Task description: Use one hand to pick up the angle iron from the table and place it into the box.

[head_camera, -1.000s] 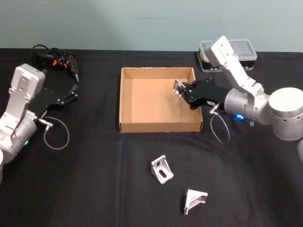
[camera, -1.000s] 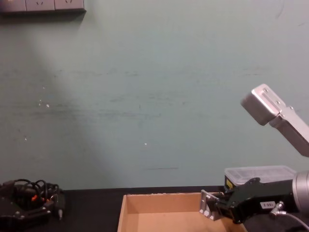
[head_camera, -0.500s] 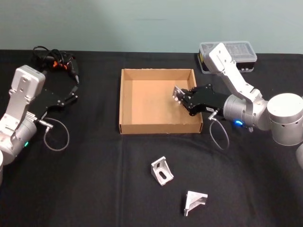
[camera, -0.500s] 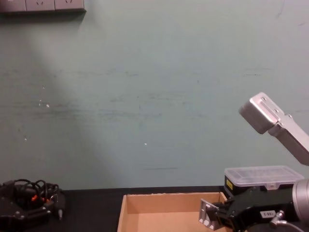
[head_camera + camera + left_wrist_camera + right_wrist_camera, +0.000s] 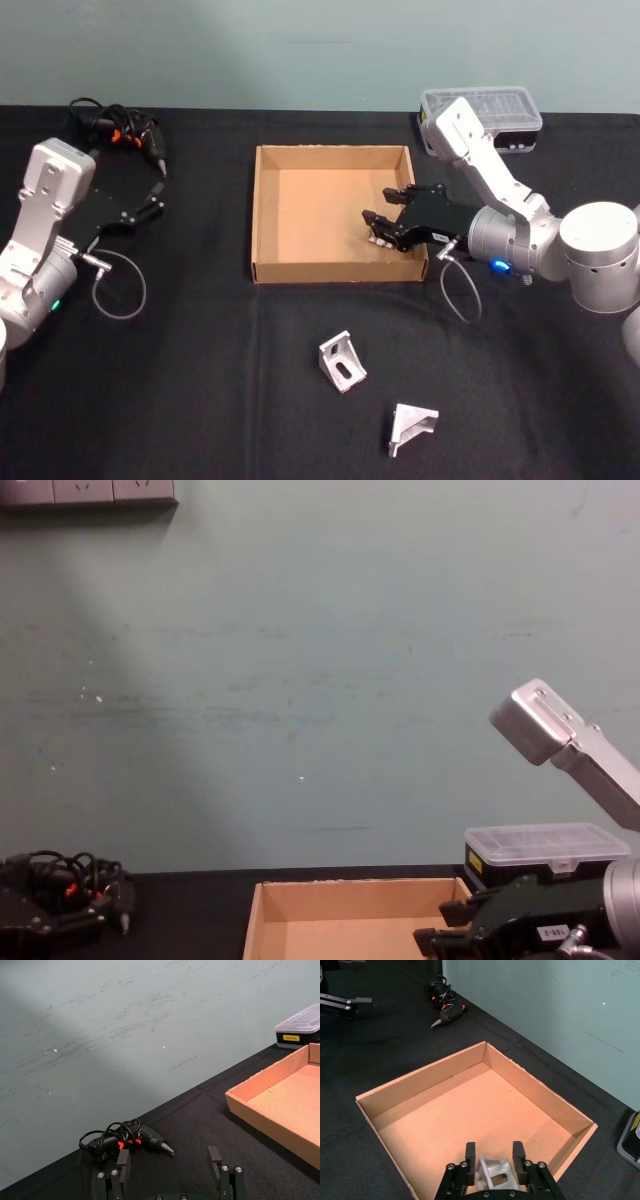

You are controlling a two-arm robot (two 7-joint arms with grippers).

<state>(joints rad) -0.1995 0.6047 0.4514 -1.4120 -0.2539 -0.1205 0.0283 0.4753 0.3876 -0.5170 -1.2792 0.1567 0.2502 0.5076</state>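
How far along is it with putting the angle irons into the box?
Done: the first angle iron is inside the box, by its right wall. In hand: the right gripper hangs over it, fingers apart, apparently letting go. Left: a second angle iron and a third angle iron sit on the table in front of the box. The left gripper is parked, open.

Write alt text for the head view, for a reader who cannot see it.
The right end effector reaches into the cardboard box, open around a metal bracket near the box's front right corner. Two more brackets lie on the black table in front of the box; the left end effector sits open at the left.
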